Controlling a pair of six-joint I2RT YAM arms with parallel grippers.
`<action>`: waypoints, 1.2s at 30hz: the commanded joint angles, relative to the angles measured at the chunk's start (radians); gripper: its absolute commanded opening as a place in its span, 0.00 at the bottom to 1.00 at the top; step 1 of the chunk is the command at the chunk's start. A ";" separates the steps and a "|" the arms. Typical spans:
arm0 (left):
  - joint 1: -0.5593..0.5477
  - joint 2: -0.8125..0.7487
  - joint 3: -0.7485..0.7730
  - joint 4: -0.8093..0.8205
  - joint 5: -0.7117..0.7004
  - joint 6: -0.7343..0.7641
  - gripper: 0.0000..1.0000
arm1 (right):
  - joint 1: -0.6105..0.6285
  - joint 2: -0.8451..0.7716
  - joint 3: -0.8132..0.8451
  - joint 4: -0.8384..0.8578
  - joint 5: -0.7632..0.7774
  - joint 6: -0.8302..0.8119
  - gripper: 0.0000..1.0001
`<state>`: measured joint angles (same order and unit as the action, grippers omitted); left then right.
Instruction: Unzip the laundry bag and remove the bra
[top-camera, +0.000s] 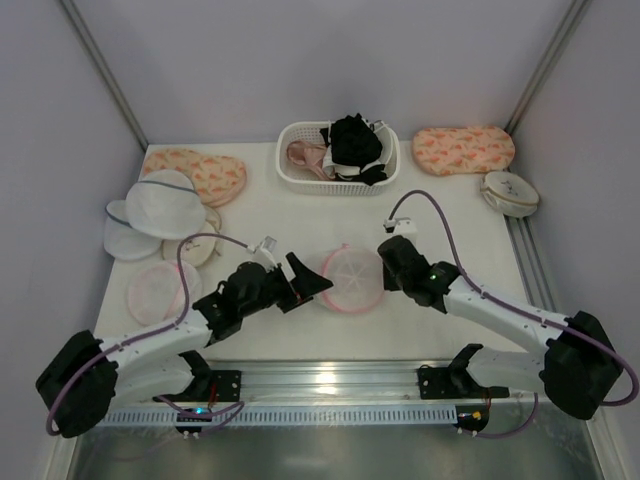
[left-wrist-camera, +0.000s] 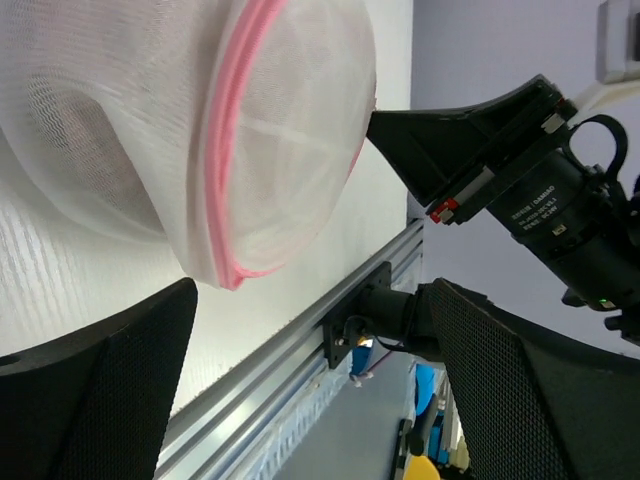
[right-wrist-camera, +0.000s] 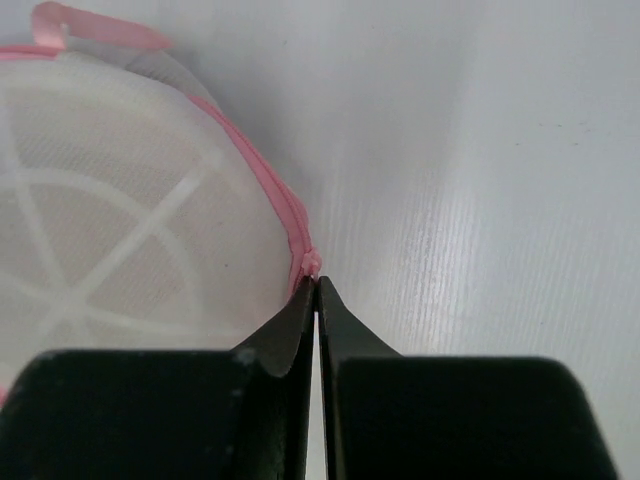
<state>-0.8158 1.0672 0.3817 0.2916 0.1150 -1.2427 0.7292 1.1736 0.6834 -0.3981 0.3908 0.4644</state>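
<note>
Centrally on the counter (top-camera: 280, 210), between the two arms: bag (top-camera: 352, 278), round, white mesh, pink zip rim, lying flat, white ribs visible through the top.

Just left of the bag, left fingers (top-camera: 308, 275) spread wide, gripping nothing. From that wrist, one dark pad low at either side and the bag's domed side ahead of them. Very close to its lower edge; contact not clear.

At the bag's right edge, right fingers (right-wrist-camera: 318, 300) pressed together, tips meeting at a small knot on the pink rim. Cannot tell whether nipping that knot or only resting against it.

From the left wrist, pink zip line running unbroken round the visible side of the bag. Inside the mesh, a faint dull shade, too vague to name.

Beyond the bag, a white slatted basket (top-camera: 320, 184), holding the bra (top-camera: 303, 155), pale pink with thin straps, and a black garment (top-camera: 355, 140) heaped just beside it.

Well left of the bag, a cluster: larger mesh bag (top-camera: 165, 203) with grey-blue rim, flat pink-rimmed pouch (top-camera: 155, 290), orange-patterned case (top-camera: 200, 172) behind.

Right of and beyond the bag, a second patterned case (top-camera: 462, 148) and a cream round case (top-camera: 510, 192).

Nearer than the bag, a metal rail (top-camera: 330, 378) along the counter's edge.
</note>
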 joint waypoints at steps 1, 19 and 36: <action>0.003 -0.146 0.036 -0.127 -0.046 0.011 1.00 | 0.002 -0.090 -0.004 -0.044 -0.102 -0.039 0.04; -0.109 -0.340 -0.060 -0.295 0.005 -0.175 1.00 | 0.190 -0.025 -0.045 0.189 -0.730 -0.004 0.04; -0.190 -0.098 -0.058 -0.059 -0.107 -0.250 0.99 | 0.194 -0.012 -0.058 0.373 -0.773 0.039 0.04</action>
<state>-1.0000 0.9413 0.3012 0.1379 0.0620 -1.4685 0.9157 1.1801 0.6304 -0.1196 -0.3248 0.4824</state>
